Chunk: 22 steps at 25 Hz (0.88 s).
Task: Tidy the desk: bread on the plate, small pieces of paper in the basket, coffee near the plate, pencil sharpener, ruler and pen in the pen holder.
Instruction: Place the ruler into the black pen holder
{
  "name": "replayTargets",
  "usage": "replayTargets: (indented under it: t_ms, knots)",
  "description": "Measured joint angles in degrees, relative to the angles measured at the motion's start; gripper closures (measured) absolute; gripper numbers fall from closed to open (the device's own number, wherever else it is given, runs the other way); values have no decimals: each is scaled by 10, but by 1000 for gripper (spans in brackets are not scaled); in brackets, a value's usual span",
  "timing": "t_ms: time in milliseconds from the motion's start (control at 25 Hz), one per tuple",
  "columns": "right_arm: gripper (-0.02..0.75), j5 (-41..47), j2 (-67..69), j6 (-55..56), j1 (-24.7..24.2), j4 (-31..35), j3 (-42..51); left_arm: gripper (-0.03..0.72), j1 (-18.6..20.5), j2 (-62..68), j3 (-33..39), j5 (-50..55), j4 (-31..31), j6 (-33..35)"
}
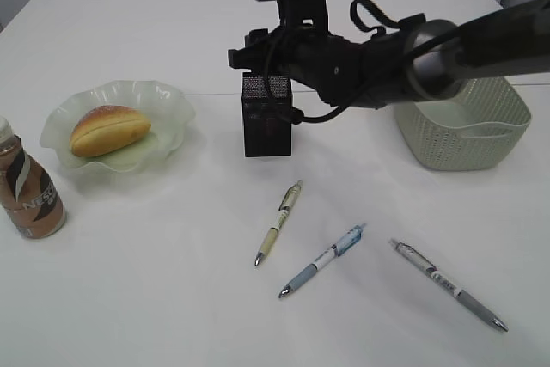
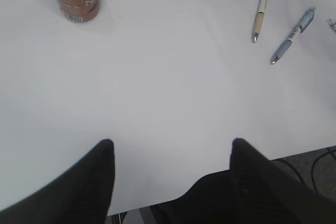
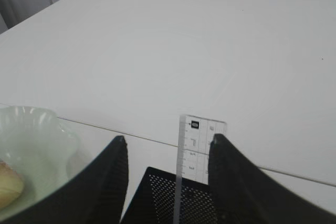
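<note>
Currently the right gripper (image 3: 167, 174) hangs directly above the pen holder (image 1: 266, 126), with its fingers (image 3: 113, 177) spread to either side of the ruler (image 3: 197, 153). The ruler stands upright with its lower end inside the mesh cup. Its right edge lies against, or just beside, the right finger, and a clear gap separates it from the left finger. The jaws therefore appear to be parted and releasing, not clamping; whether the right finger touches the ruler cannot be told.

The ruler's long axis runs vertically, in line with the holder's opening. A straight upward retreat is judged to be the safe exit, since a sideways pull could tip the ruler or the cup.

The left gripper (image 2: 170, 153) is spread wide and empty, well above the near edge of the desk (image 2: 168, 93).

Three pens remain flat on the desk in front of the holder: the cream pen (image 1: 278, 222), the blue pen (image 1: 322, 260) and the grey pen (image 1: 449, 284). The cream and blue pens lie with tips toward the near-left; the grey pen points near-right. The grey pen is nearer the right arm's side.

The bread (image 1: 109, 129) sits on the plate (image 1: 168, 100). The coffee (image 1: 28, 188) stands just beside the plate. The basket (image 1: 468, 131) stands to the right of the holder.
</note>
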Motion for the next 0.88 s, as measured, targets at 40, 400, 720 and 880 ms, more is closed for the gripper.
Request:
replayTargets:
  t_ms: [40,400,720,880]
  knots:
    - [342,11,-11,0,0,0,0,191,0,0,0,0,1,0]
    - [342,194,-116,-14,0,-16,0,191,0,0,0,0,3,0]
    - [342,557,-204,-70,0,-159,0,191,0,0,0,0,3,0]
    - [342,732,-236,-30,0,-225,0,191,0,0,0,0,3,0]
